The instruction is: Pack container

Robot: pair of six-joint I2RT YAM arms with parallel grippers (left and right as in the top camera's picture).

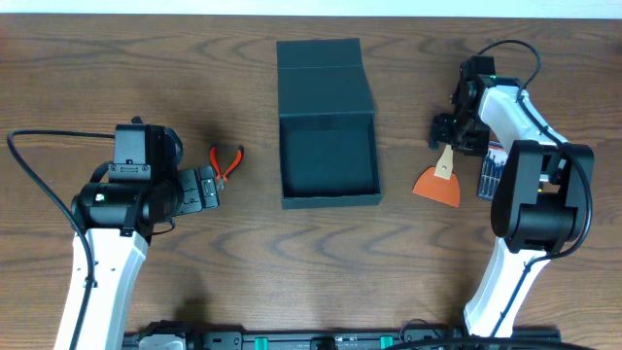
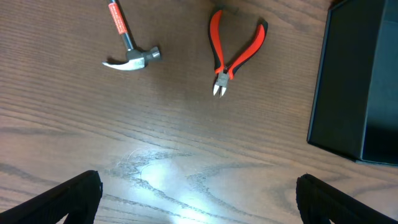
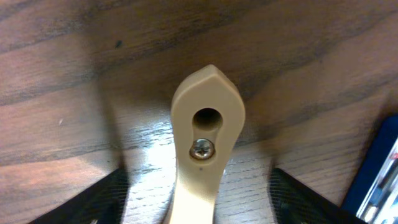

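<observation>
The container is a dark teal-grey square box, open and empty, with its flap lid laid back toward the far edge. Its wall also shows in the left wrist view. My left gripper is open and empty, left of the box and just left of the red-handled pliers. My right gripper is open, its fingers on either side of the tan handle of an orange-bladed scraper, with a gap on each side.
The left wrist view shows the pliers and a small red-handled hammer lying on the wood ahead of the fingers. A blue packet of screwdrivers lies right of the scraper, its edge visible in the right wrist view.
</observation>
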